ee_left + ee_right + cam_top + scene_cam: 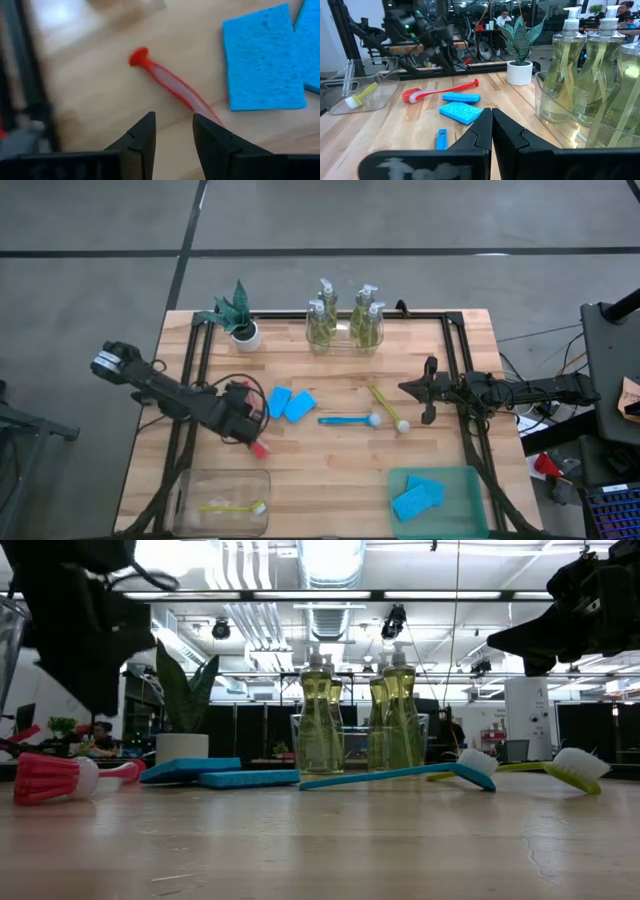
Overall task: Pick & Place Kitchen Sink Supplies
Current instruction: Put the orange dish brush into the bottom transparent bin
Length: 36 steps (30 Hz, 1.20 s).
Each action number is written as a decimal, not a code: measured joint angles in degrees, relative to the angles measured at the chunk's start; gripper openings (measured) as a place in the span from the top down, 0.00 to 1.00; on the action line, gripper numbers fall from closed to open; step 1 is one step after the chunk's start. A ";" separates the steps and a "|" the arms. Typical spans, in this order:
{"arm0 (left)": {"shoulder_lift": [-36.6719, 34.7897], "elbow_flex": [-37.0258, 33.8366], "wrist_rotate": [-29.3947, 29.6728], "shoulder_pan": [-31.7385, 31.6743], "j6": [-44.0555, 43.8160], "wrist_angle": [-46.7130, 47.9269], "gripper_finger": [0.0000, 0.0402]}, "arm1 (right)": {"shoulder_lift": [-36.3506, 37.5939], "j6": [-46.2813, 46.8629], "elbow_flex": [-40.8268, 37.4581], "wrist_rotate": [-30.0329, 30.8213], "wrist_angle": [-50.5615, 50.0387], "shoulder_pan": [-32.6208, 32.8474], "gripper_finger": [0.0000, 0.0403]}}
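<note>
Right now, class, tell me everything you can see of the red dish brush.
The red dish brush lies flat on the wooden table, beside two blue sponges. It looks plastic: a thin red handle with a paler translucent middle and a knob at one end, and red-and-white bristles at the other. The left gripper hangs just above the handle, open, not touching it.

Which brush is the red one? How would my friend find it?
Look at the wooden table, on the side with the clear bin. Beside the two blue sponges lying loose in the middle, the red brush lies flat. It is the only red one; other brushes are blue or yellow.
</note>
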<state>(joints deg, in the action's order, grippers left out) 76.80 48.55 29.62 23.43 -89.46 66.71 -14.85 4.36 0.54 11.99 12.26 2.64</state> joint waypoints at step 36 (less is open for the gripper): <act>0.09 -18.16 -5.83 -5.76 11.47 -31.77 0.56 | 0.02 0.07 0.02 0.00 0.02 0.00 0.98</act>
<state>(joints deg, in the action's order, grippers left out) 76.88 30.39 23.79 17.67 -77.99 34.94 -14.83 4.43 0.56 11.99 12.27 2.63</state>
